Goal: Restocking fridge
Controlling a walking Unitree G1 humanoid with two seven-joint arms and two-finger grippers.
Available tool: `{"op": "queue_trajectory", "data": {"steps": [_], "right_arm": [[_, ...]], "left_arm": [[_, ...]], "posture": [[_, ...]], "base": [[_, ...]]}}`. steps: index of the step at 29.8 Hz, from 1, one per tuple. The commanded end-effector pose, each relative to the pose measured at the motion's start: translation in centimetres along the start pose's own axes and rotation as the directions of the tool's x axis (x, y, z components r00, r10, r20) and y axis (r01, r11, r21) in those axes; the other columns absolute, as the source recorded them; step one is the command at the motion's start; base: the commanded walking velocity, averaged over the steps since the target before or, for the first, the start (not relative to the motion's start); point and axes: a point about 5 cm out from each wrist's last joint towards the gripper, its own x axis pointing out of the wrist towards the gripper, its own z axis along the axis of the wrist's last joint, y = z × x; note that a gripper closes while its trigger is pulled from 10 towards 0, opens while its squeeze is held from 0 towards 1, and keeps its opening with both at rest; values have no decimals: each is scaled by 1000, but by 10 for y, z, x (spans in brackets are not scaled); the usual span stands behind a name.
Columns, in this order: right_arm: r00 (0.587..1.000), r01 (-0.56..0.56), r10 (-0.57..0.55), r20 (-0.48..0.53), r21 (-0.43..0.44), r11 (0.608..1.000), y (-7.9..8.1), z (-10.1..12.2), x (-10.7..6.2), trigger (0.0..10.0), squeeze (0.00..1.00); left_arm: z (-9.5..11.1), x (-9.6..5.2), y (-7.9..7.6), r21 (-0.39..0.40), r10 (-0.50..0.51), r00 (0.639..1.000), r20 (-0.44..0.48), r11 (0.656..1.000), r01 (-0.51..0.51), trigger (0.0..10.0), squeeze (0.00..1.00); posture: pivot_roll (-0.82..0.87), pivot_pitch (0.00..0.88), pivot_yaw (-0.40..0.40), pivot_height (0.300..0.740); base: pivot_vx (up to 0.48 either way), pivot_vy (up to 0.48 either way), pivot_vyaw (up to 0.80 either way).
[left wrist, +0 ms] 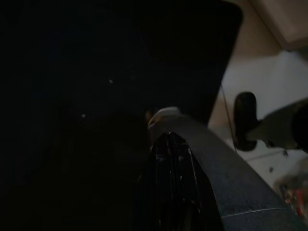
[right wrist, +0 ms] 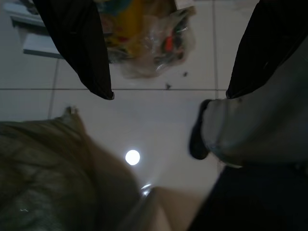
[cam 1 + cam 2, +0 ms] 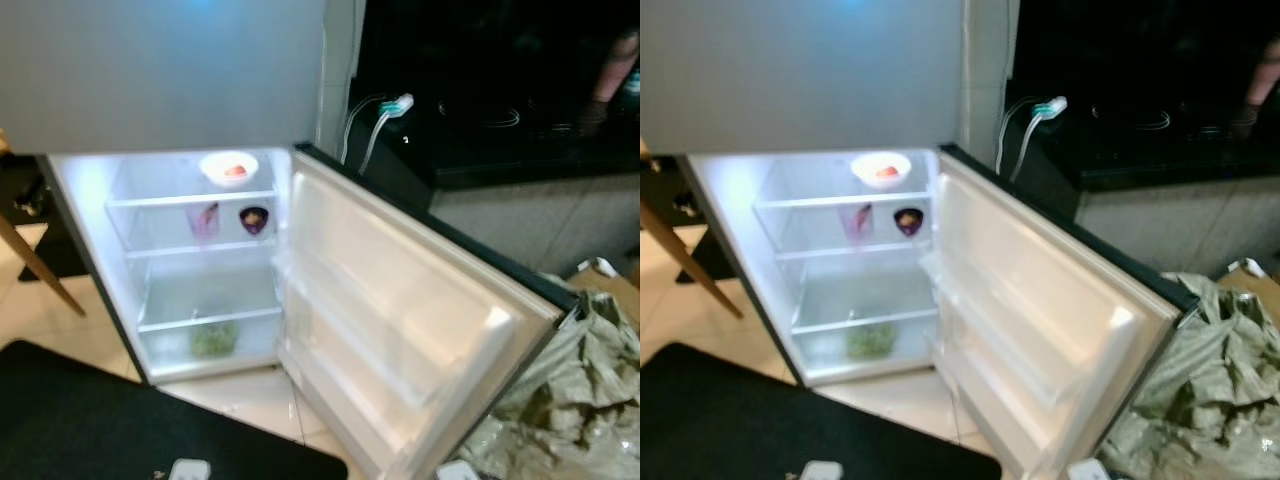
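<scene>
One bowl (image 3: 229, 168); two cups (image 3: 253, 219)

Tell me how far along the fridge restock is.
Partly done, it seems. The fridge door stands wide open. A white bowl sits on the top shelf, two small items on the middle one, and something green at the bottom. Nothing is in hand: the right pincer hangs open over the floor near a food bag. The door racks look unfilled.

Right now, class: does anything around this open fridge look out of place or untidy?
Yes. A crumpled heap of greenish-brown paper or bags sits on the floor against the open fridge door. Inside, the bowl and other items sit upright on their shelves.
</scene>
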Motion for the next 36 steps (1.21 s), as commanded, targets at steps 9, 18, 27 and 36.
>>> {"op": "queue_trajectory", "data": {"steps": [9, 18, 27, 36], "right_arm": [[984, 135, -148, 96, 133, 982, -24, 21, -2, 10000, 0], [907, 163, -307, 287, 433, 887, -70, 69, -14, 10000, 0], [780, 68, -383, 495, 540, 839, -105, 126, -36, 10000, 0], [702, -195, -256, 664, 525, 828, -96, 157, -42, 10000, 0]], "left_arm": [[-15, -2, -3, -15, -5, 999, -55, 1000, 4, 10000, 0], [-16, -2, -2, -17, -6, 998, -57, 1000, 6, 10000, 0], [-16, -3, 0, -16, -4, 998, -60, 1000, 3, 10000, 0], [-18, -3, 0, -20, -4, 998, -60, 1000, 3, 10000, 0]], "posture": [[-70, 0, -29, 740], [-68, 0, -25, 740], [-65, 0, -23, 740], [-55, 0, -21, 740]], "base": [[0, -104, 0], [0, 0, 0], [0, 0, 0], [0, 0, 0]]}}
